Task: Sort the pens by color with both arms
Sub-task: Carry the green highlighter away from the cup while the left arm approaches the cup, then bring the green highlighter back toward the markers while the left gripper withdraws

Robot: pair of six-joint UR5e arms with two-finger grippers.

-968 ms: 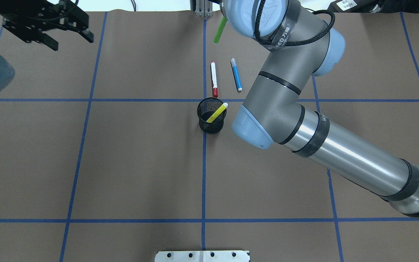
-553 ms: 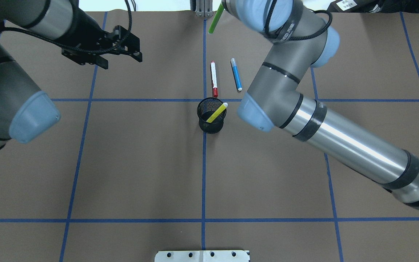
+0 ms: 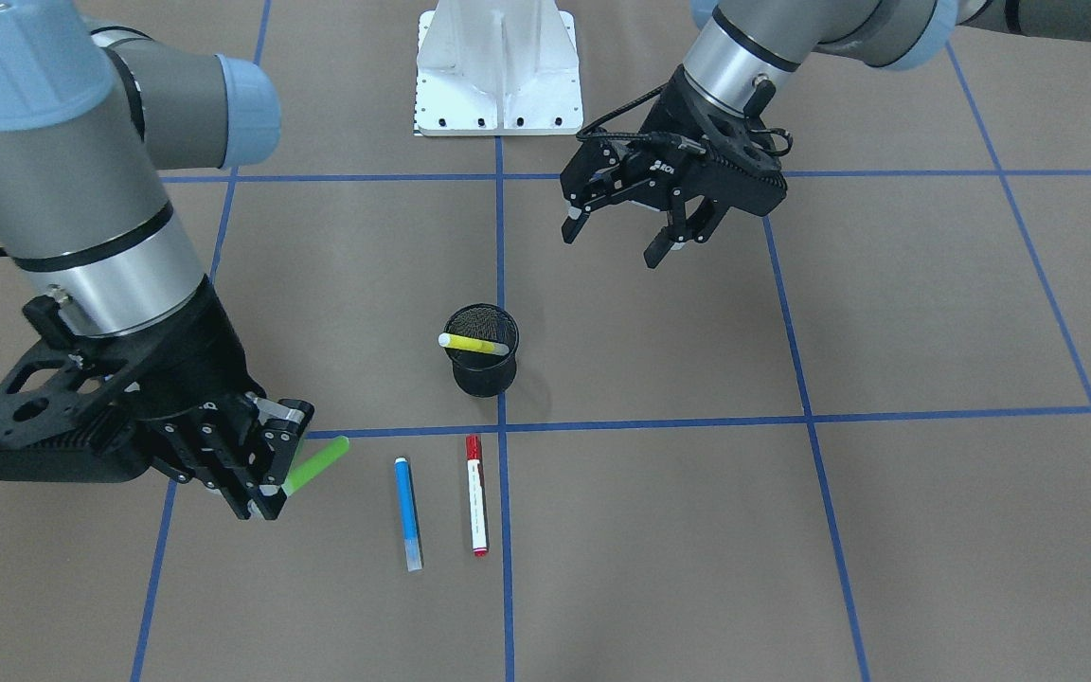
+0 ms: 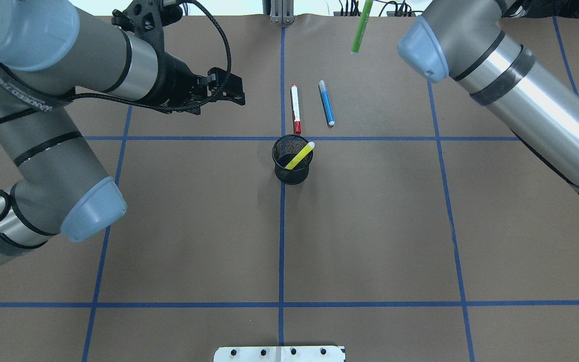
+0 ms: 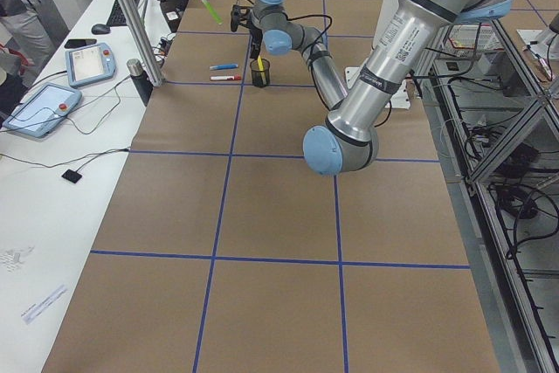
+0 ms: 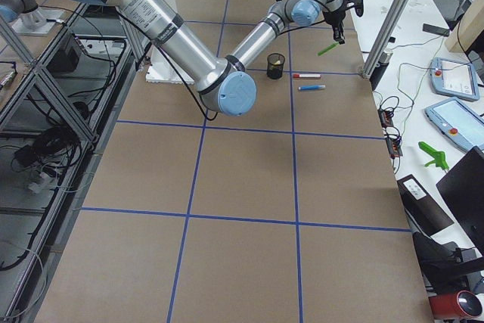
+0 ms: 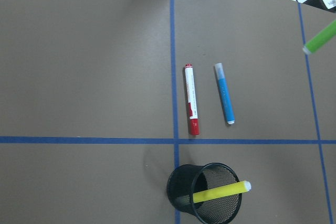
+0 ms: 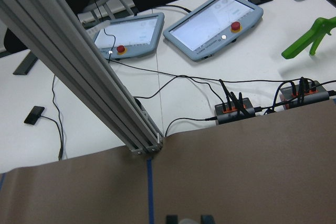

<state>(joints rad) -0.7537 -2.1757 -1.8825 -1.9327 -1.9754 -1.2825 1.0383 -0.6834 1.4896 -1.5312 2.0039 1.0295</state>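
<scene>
Two-arm pen-sorting scene, read outward from the right gripper [image 3: 271, 488]. Its fingers [image 3: 261, 445] pinch one end of the lime green pen [image 3: 318, 462], which is held tilted above the brown table [image 3: 792, 568]; the free end projects from the fingertips toward the other pens. Nearest that free end lies the blue pen [image 3: 406, 511], flat on the table. Just beside it, parallel to it and not touching it, lies the white-bodied pen with red cap [image 3: 475, 493], its capped end pointing toward the black mesh cup [image 3: 482, 365]. The cup stands upright a little beyond these two pens, on a blue tape line [image 3: 659, 421]. The yellow pen [image 3: 474, 344] leans inside the cup, with its upper end resting over the rim. Farther on, well apart from the right fingers and on the far side of the cup, the left gripper [image 3: 614, 243] hangs above the table. Its fingers [image 3: 572, 227] are spread wide and hold nothing, and the cup lies ahead of their tips. Farthest away stands the white pedestal base [image 3: 498, 76].
</scene>
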